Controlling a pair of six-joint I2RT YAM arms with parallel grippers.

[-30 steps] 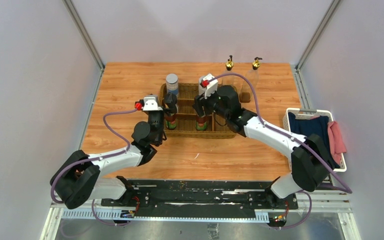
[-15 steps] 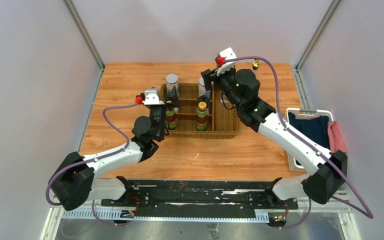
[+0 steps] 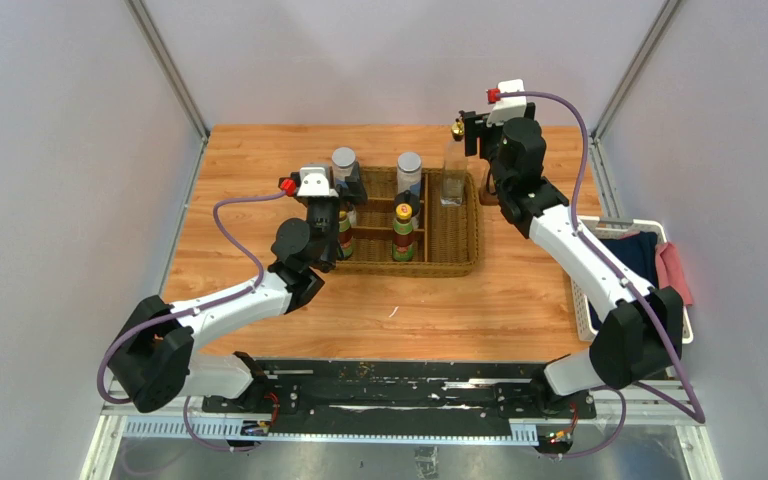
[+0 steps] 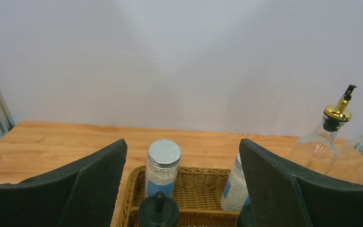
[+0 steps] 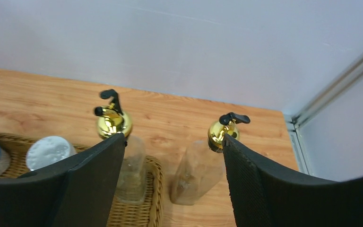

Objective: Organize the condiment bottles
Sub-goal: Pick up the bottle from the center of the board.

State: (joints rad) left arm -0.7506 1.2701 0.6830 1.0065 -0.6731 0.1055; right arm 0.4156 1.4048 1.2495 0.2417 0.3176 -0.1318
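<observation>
A wicker basket (image 3: 445,262) holds the condiment bottles. Two grey-lidded jars (image 3: 344,160) (image 3: 409,165) stand in its back row, with a yellow-capped bottle (image 3: 403,230) in front. A second green-red labelled bottle (image 3: 344,238) is half hidden by my left arm. One gold-topped clear bottle (image 5: 128,165) stands in the basket's back right corner. The other (image 5: 199,166) stands on the table just outside it. My left gripper (image 4: 182,189) hangs open above a black-capped bottle (image 4: 158,213). My right gripper (image 5: 175,179) is open above the two gold-topped bottles, holding nothing.
A white plastic basket (image 3: 680,322) with dark and pink cloths sits at the table's right edge. Grey walls and metal corner rails (image 3: 628,75) close in the wooden table (image 3: 260,160) on three sides.
My right arm swung from the basket's front middle to the back right, over the gold-topped bottles, its jaws widening. The left gripper rose a little and moved back, opening wider.
</observation>
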